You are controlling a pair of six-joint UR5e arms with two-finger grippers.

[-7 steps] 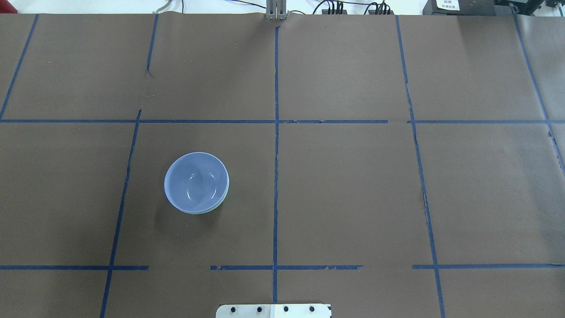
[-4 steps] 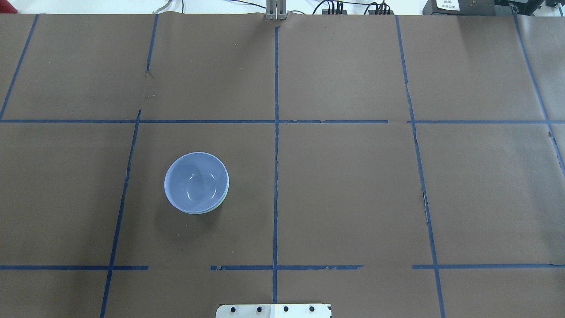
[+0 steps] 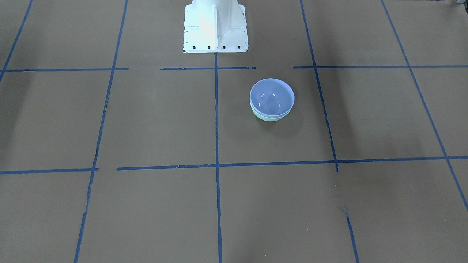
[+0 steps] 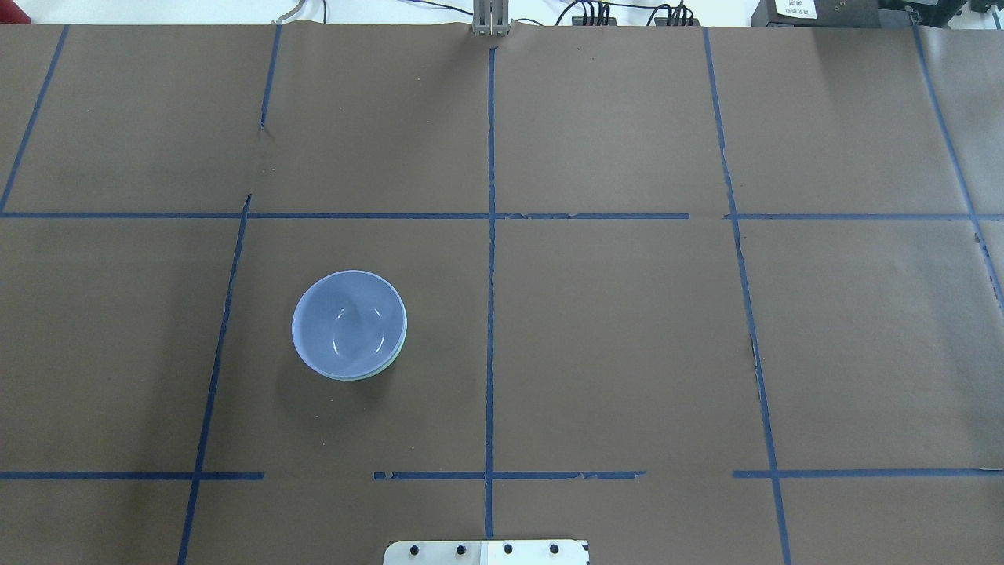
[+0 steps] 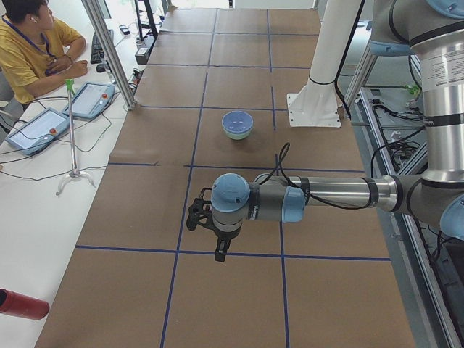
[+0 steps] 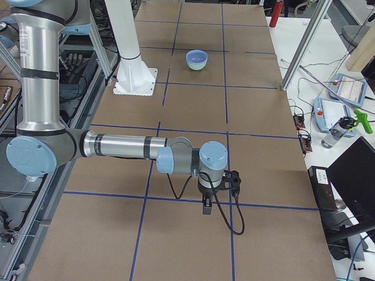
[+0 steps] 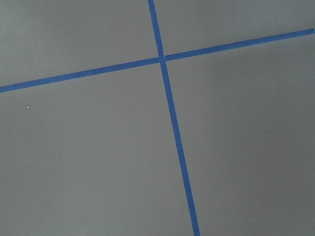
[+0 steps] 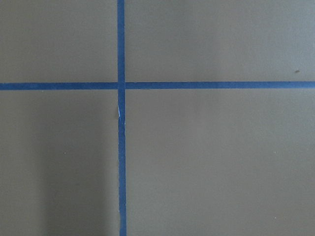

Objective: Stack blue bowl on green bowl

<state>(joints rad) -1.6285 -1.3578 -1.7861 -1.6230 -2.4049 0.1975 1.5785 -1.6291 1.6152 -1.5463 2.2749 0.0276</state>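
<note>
The blue bowl point(image 4: 349, 323) sits nested inside the green bowl point(image 4: 398, 353) on the brown table, left of the centre tape line. Only a thin green edge shows under it. In the front-facing view the blue bowl point(image 3: 271, 95) rests in the green bowl point(image 3: 270, 117). The stack also shows in the side views point(image 5: 237, 123) point(image 6: 197, 58). My left gripper point(image 5: 217, 250) hangs over the table's left end, far from the bowls. My right gripper point(image 6: 206, 208) hangs over the right end. I cannot tell whether either is open or shut. Both wrist views show only tape lines.
A white post stands near the bowls. Blue tape lines point(image 4: 490, 314) grid the brown paper. An operator point(image 5: 32, 43) sits at a side table with tablets point(image 5: 90, 98). A metal post point(image 6: 304, 41) and a pendant point(image 6: 345, 93) stand beyond the far edge.
</note>
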